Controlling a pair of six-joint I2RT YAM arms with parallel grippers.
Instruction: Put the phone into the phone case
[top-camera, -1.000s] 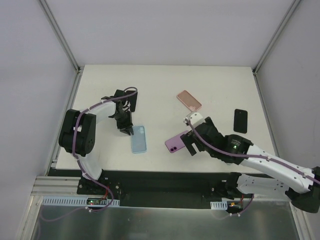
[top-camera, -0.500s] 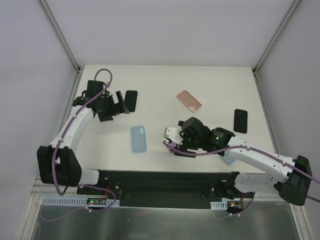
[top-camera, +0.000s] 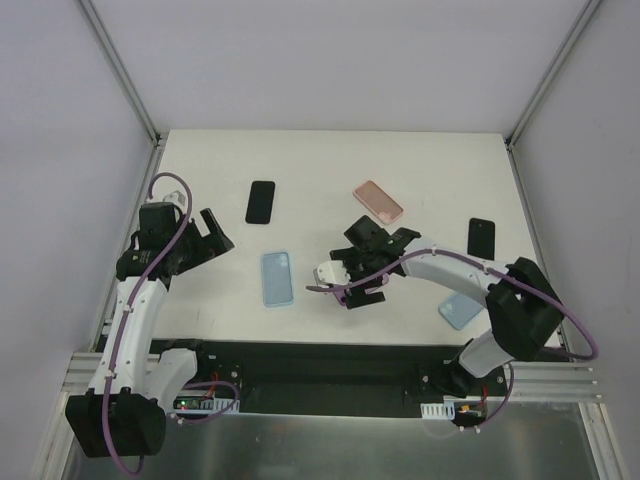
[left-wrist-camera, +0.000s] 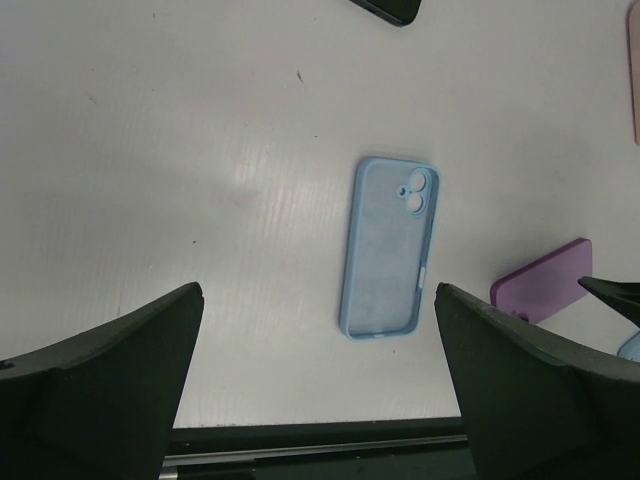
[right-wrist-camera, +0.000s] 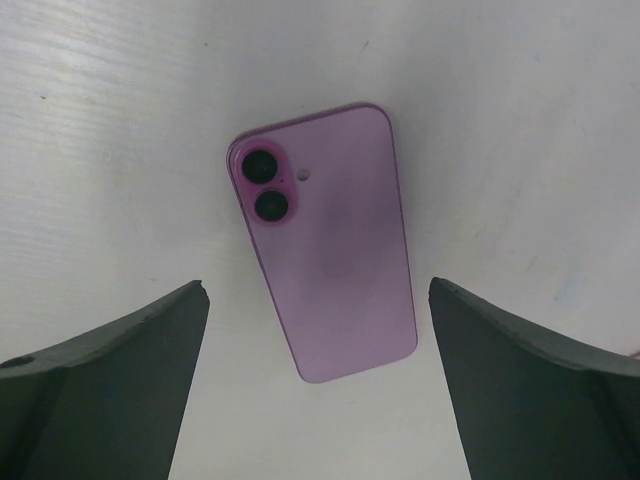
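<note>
The phone (right-wrist-camera: 325, 245) is purple and lies face down on the table, its two camera lenses up. My right gripper (right-wrist-camera: 316, 285) hangs open right above it, one finger on each side of its lower half, touching nothing. In the top view this gripper (top-camera: 352, 268) hides the phone. The phone case (top-camera: 277, 277) is light blue and lies open side up, left of the phone. My left gripper (top-camera: 207, 240) stands open and empty well to the left of the case (left-wrist-camera: 390, 247); its wrist view also catches the phone (left-wrist-camera: 541, 293).
A black phone (top-camera: 260, 202) lies behind the case. A pink case (top-camera: 378, 201) is at the back middle, another black phone (top-camera: 481, 240) at the right, and a pale blue case (top-camera: 460, 310) near the front right edge. The table's front edge (left-wrist-camera: 300, 432) is well in front of the left gripper.
My left gripper has opened and pulled back from the blue case to the left side of the table. The right arm has swung round, so its open gripper now hangs over the purple phone.
</note>
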